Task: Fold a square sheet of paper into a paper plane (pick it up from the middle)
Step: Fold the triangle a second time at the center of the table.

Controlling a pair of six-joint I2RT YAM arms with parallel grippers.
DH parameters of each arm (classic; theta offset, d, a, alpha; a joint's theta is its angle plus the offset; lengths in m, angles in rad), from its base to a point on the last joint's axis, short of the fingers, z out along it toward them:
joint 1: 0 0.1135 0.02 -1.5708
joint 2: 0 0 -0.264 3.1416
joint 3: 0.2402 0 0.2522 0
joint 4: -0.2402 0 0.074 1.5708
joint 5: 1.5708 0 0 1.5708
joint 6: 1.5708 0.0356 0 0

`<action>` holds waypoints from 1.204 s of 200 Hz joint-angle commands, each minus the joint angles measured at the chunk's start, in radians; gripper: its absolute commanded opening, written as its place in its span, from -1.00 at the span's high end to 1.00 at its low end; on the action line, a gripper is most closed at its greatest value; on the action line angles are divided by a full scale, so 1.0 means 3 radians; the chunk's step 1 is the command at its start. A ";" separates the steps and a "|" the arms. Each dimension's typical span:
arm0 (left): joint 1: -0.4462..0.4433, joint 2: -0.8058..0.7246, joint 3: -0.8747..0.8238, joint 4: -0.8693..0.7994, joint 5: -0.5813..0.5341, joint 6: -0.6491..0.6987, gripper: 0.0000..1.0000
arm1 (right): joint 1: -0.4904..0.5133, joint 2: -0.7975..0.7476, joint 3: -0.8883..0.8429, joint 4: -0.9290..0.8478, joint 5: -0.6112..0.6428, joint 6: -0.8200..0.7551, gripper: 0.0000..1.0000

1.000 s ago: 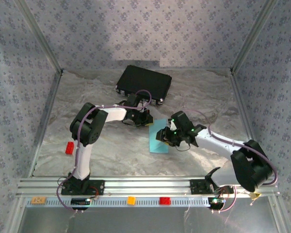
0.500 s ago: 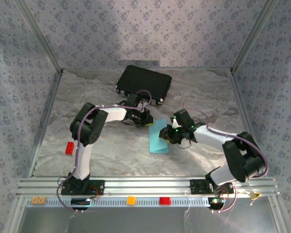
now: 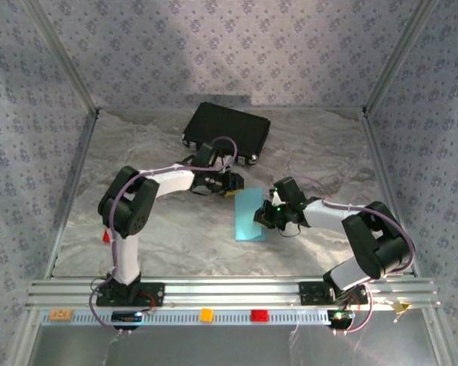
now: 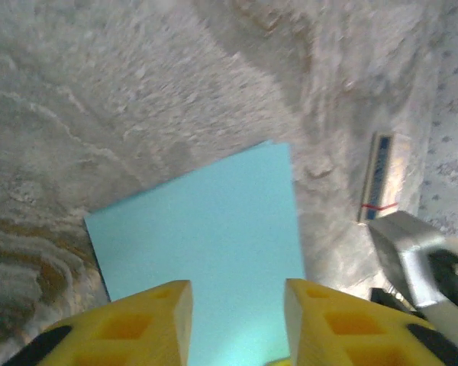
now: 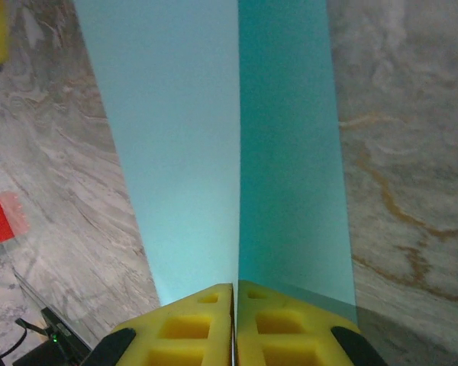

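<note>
The paper (image 3: 250, 215), clamped in the right jaws, could be creased askew, its edge nearest the case (image 3: 227, 130) unheld under parted left jaws.

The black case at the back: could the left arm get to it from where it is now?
Probably yes. The left gripper hangs just in front of the black case with only bare table between them, and its jaws stand apart over the blue sheet of paper, not gripping it.
</note>
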 commanded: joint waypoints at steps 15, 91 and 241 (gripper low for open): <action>-0.0032 -0.0478 -0.0130 -0.0224 -0.0320 0.0241 0.12 | 0.0018 0.0093 -0.0013 0.0366 0.0035 0.0281 0.80; -0.0194 -0.1001 -0.0598 0.0058 -0.0592 0.0426 0.30 | -0.0036 0.0158 0.0081 0.0280 -0.0072 0.0165 0.53; -0.1888 -0.1145 -0.0795 -0.0218 -0.2299 0.1852 -0.16 | -0.0227 0.0229 0.0213 0.0219 -0.0308 0.0060 0.65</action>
